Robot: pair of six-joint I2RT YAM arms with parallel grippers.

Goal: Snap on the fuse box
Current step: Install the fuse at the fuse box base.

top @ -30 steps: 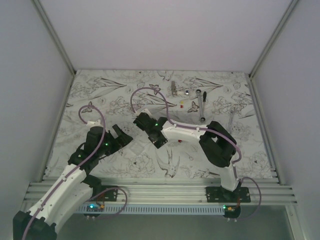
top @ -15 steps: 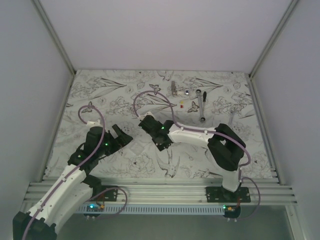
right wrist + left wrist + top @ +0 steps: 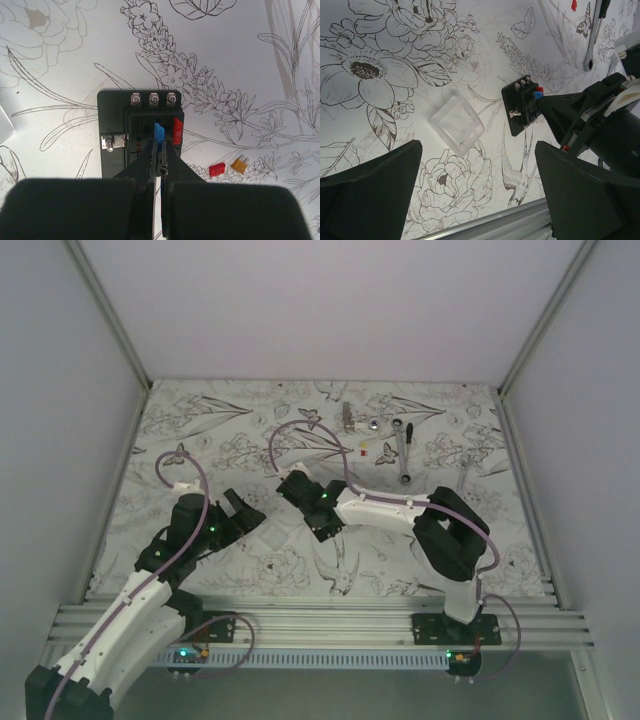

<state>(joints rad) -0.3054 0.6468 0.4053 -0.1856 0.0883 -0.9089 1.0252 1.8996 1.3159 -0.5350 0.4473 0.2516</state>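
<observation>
Low in the right wrist view, my right fingers (image 3: 159, 149) pinch a blue fuse (image 3: 159, 133) in the fuse box (image 3: 112, 117); my left fingers (image 3: 477, 150) gape wide.

Left wrist view: plastic cover (image 3: 457, 123) lay mid-frame on the table (image 3: 380, 30). Fuse box (image 3: 520, 106) sat just right of it, not touching. Right gripper (image 3: 159, 150) was at the box's right side, tips meeting at a fuse (image 3: 159, 134) seated in the box. Ratchet wrench (image 3: 592, 50) lay in the upper right corner, well apart. Right wrist view: two loose fuses (image 3: 216, 170) lay side by side, lower right of the box. Top view: left gripper (image 3: 245, 510) sat left of centre.
</observation>
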